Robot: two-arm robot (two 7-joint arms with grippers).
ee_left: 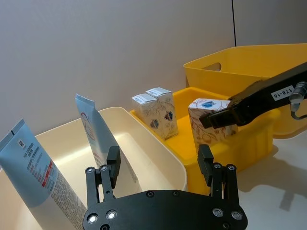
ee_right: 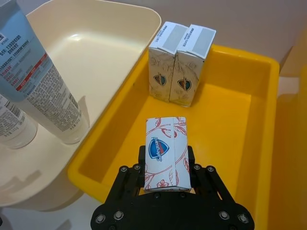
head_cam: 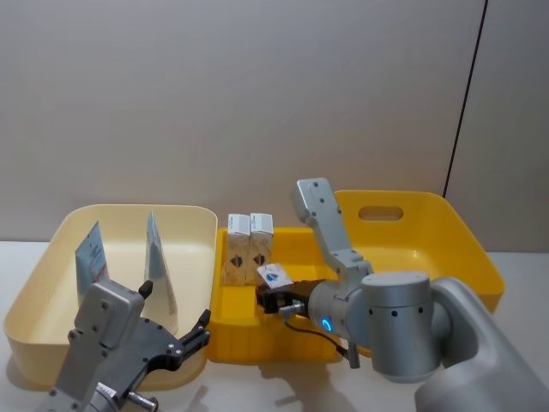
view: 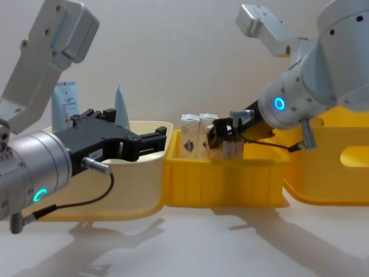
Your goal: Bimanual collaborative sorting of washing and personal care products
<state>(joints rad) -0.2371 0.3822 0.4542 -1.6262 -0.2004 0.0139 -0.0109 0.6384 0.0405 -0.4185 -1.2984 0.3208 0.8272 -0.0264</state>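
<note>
My right gripper [head_cam: 276, 298] is shut on a cream-white carton [head_cam: 273, 275] with a blue-red emblem, holding it above the front of the small yellow tub [head_cam: 232, 336]. In the right wrist view the carton [ee_right: 165, 153] lies flat between the fingers [ee_right: 142, 154]. Two more cartons [head_cam: 249, 249] stand upright side by side at the tub's back left corner. Two light-blue tubes [head_cam: 92, 255] [head_cam: 159, 262] stand in the cream tub [head_cam: 34, 300]. My left gripper [head_cam: 171, 311] hovers open and empty by the cream tub's front right corner, with its fingers [ee_left: 112, 165] spread wide.
A large yellow tub [head_cam: 463, 249] with a handle slot sits to the right of the small one, and my right arm reaches over it. The three tubs stand edge to edge on a white table [view: 190, 242]. A plain wall stands behind.
</note>
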